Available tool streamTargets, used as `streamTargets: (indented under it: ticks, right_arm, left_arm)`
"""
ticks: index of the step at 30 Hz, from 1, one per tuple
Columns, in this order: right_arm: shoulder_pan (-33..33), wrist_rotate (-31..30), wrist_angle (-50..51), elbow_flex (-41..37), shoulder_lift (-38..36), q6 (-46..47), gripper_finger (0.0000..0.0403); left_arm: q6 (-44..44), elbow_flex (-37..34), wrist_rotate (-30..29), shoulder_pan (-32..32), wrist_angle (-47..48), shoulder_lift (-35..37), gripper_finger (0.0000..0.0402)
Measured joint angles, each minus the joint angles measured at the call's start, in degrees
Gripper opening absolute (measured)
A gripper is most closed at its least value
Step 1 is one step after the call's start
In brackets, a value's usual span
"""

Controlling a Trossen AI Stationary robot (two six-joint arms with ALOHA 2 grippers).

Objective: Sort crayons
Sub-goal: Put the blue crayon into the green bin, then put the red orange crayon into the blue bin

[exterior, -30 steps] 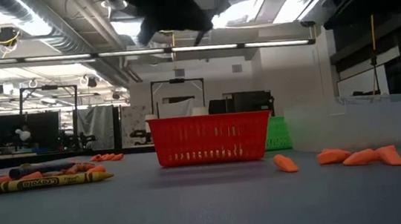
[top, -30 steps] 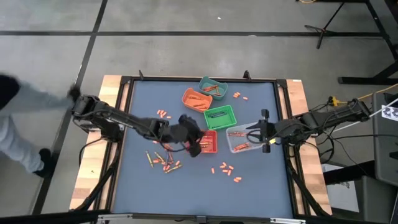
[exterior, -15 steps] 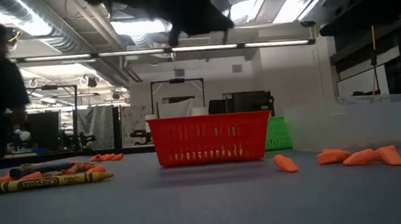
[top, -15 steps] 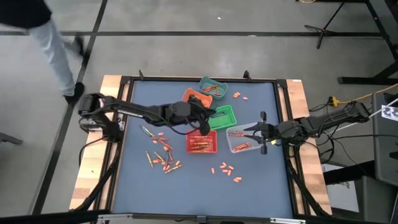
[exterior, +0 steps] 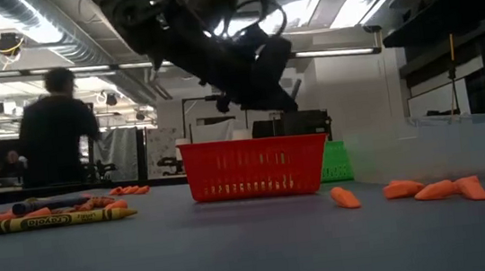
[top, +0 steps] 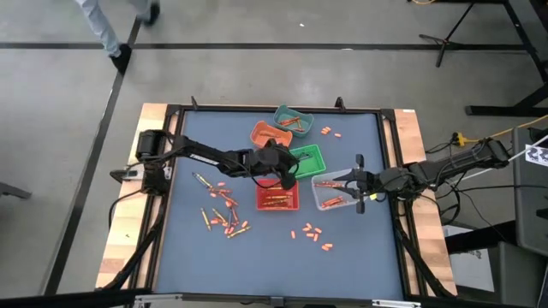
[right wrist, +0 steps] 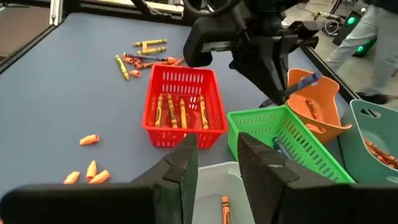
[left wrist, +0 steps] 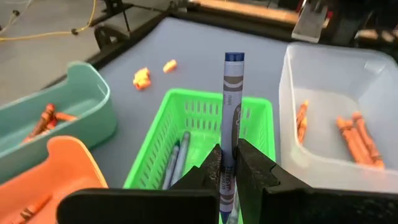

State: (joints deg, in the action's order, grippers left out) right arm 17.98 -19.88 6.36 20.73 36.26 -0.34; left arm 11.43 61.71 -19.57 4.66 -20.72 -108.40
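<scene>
My left gripper (top: 287, 175) hangs over the green basket (top: 306, 161), shut on a blue crayon (left wrist: 232, 99); the right wrist view shows it too (right wrist: 277, 74). The basket (left wrist: 205, 99) holds two dark crayons (left wrist: 177, 158). Loose crayons (top: 224, 218) lie on the blue mat at the left, and orange stubs (top: 310, 233) lie toward the near edge. My right gripper (top: 356, 182) stands open above the clear bin (top: 332, 201), its fingers (right wrist: 181, 167) apart with nothing between them. My left gripper pinches the blue crayon near one end (left wrist: 227, 163) between its two fingers (left wrist: 254, 171). The rest of the crayon sticks out past the fingertips, roughly crosswise to them. The crayon is lifted clear, above the green basket's opening.
A red basket (top: 278, 198) with crayons sits just near of the green one. An orange bin (top: 267, 135) and a teal bin (top: 293, 120) stand at the far side. More stubs (top: 330, 131) lie by the far edge. A person (exterior: 59, 128) walks beyond the table.
My left gripper, still shut on the blue crayon, has swung from beside the red basket toward the far right, over the green basket, and has come down into the low view. A person has walked past beyond the table's far left corner.
</scene>
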Motion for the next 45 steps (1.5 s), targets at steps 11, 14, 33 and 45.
streamTargets:
  ticks: [11,14,33,45]
  right_arm:
    - [0.0,0.0,-0.1,0.0,0.4,0.0,0.0113]
    - [0.0,0.0,-0.1,0.0,0.5,0.0,0.0113]
    - [0.0,0.0,0.2,0.0,0.4,0.0,0.0113]
    - [0.0,0.0,0.3,0.0,0.4,0.0,0.0113]
  left_arm:
    - [0.1,0.0,-0.2,0.0,0.5,-1.2,0.0070]
    - [0.0,0.0,-0.4,0.0,0.4,-1.2,0.0082]
    - [0.4,0.0,1.6,0.1,7.7,3.1,0.0088]
    - [2.3,0.0,14.2,-1.6,42.6,16.5,0.0089]
